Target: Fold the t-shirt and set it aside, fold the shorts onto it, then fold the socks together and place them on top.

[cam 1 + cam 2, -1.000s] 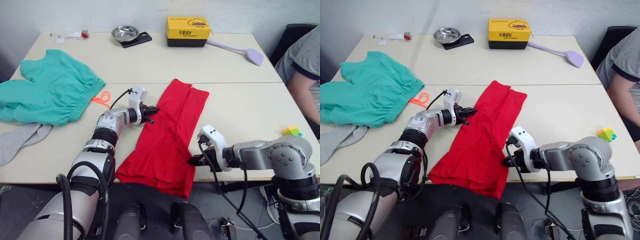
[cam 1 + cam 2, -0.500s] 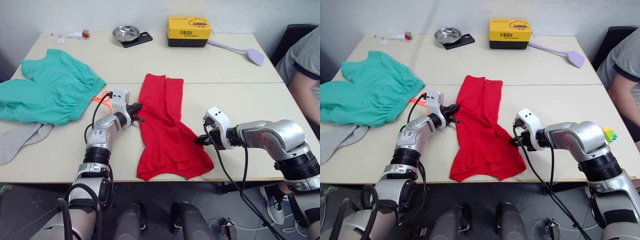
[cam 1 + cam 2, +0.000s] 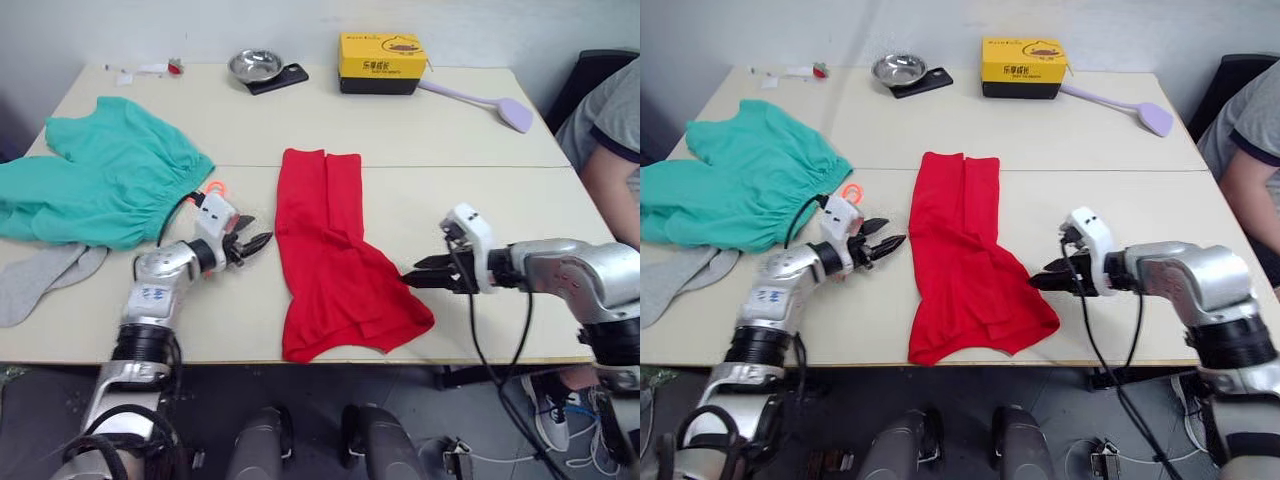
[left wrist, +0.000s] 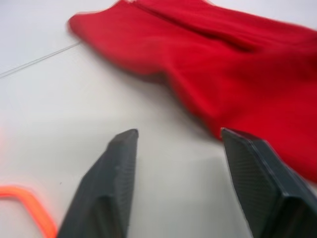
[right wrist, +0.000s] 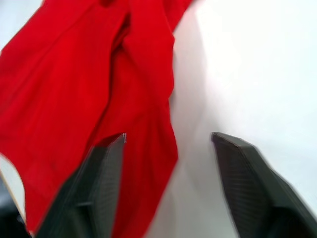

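The red t-shirt (image 3: 335, 262) lies folded into a long strip at the middle of the table, its lower end spread near the front edge. My left gripper (image 3: 254, 240) stands open just left of the shirt, a small gap from its edge, with nothing between the fingers (image 4: 116, 168). To the right of the shirt's lower end, my right gripper (image 3: 411, 281) is also open and holds nothing. The teal-green shorts (image 3: 105, 185) lie spread at the left, their orange drawstring (image 3: 212, 190) poking out. Grey socks (image 3: 45, 278) rest at the front left.
Along the far edge sit a yellow box (image 3: 378, 62), a metal bowl (image 3: 252, 65) on a black slab and a lilac spatula (image 3: 500, 106). A person (image 3: 605, 140) sits at the right side. Bare tabletop (image 3: 480, 190) lies right of the shirt.
Both grippers were shut on the t-shirt and pulled it up onto the table. They have now opened, let go and drawn away to either side.
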`<state>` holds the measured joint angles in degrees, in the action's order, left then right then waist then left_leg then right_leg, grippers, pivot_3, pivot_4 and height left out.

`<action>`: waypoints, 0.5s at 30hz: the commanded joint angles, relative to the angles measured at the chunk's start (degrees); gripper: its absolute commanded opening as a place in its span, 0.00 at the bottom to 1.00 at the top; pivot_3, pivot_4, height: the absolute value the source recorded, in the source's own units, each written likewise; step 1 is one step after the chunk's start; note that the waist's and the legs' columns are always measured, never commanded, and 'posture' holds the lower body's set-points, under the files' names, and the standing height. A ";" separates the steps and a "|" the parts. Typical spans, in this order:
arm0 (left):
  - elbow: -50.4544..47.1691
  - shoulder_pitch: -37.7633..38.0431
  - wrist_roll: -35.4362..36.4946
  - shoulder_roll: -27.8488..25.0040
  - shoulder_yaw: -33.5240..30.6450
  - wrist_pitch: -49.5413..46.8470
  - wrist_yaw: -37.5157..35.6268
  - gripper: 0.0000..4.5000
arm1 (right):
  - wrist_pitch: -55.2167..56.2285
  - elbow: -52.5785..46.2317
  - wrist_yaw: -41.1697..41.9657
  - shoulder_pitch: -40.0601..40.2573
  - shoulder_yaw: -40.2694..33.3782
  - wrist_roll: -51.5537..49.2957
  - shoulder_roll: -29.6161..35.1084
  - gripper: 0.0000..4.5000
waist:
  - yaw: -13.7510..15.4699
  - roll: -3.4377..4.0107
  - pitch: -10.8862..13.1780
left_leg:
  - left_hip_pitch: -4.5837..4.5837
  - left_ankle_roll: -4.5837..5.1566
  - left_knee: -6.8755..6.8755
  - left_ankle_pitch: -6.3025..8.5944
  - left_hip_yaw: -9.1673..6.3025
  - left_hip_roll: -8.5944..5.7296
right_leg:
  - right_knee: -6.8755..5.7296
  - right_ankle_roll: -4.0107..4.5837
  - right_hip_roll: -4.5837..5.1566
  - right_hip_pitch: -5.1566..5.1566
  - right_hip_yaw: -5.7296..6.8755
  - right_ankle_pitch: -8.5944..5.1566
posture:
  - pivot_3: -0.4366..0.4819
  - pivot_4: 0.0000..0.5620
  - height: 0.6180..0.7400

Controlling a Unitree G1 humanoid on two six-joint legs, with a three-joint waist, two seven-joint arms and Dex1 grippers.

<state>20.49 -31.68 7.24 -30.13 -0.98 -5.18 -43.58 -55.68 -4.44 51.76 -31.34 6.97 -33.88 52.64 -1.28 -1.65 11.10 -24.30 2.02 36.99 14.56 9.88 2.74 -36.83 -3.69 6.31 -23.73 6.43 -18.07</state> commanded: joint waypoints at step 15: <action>7.54 0.53 -8.31 -11.11 13.09 51.08 -24.66 1.00 | 92.52 30.62 19.71 5.41 3.46 29.13 -2.64 0.99 | -0.56 0.21 0.04 | 0.31 0.11 0.08 -0.11 0.30 0.09 | -0.04 -0.13 -0.07 0.11 -0.22 0.08 | 0.48 0.27 1.00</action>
<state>25.84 -31.26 2.11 -41.97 10.09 42.12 -68.74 33.15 25.61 70.73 -26.15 8.77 -5.85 51.18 -1.83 -1.44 11.14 -23.90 2.12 37.07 14.46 10.16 2.83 -36.87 -3.80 6.26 -23.52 6.23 -17.99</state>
